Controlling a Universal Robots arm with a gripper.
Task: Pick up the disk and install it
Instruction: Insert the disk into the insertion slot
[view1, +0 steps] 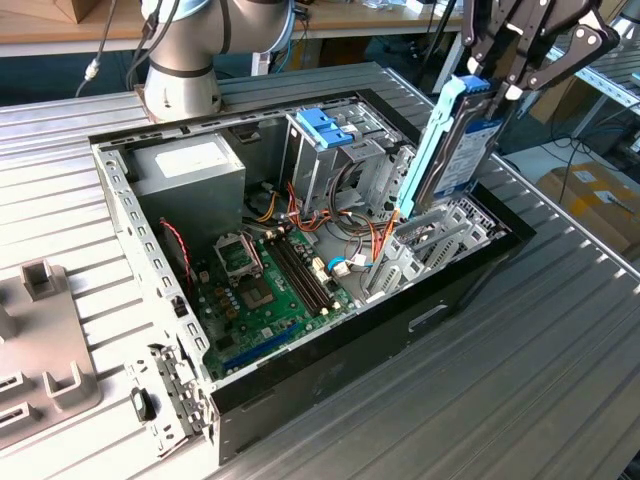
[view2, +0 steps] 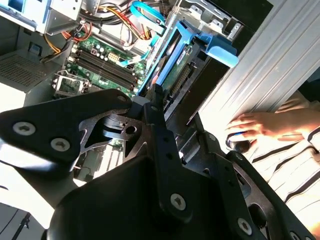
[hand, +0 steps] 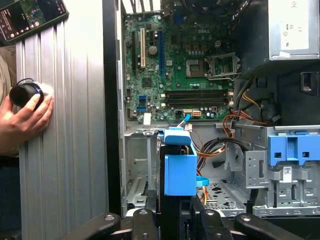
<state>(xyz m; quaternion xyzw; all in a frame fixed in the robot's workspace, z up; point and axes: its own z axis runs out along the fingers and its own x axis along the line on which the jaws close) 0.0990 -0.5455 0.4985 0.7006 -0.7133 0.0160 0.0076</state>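
Note:
The disk (view1: 455, 150) stands almost on end, slightly tilted, over the computer case's (view1: 450, 290) end at the exterior view's right. It is silver-grey with a white and blue label and light blue side rails. My gripper (view1: 495, 85) is shut on its upper end. Its lower end sits at the mouth of a metal drive bay (view1: 440, 235). In the second wrist view the disk (view2: 182, 60) hangs below the black fingers (view2: 150, 107), above the bay. The first wrist view looks edge-on at the disk (hand: 180, 170), with the gripper (hand: 175, 217) around it.
Inside the open case lie a green motherboard (view1: 260, 285), a grey power-supply box (view1: 190, 165), a metal cage with a blue top (view1: 325, 130) and loose cables (view1: 345, 235). A person's hand (hand: 25, 107) holds a black knob on the ribbed table beside the case. A grey fixture (view1: 40, 340) lies at the exterior view's left.

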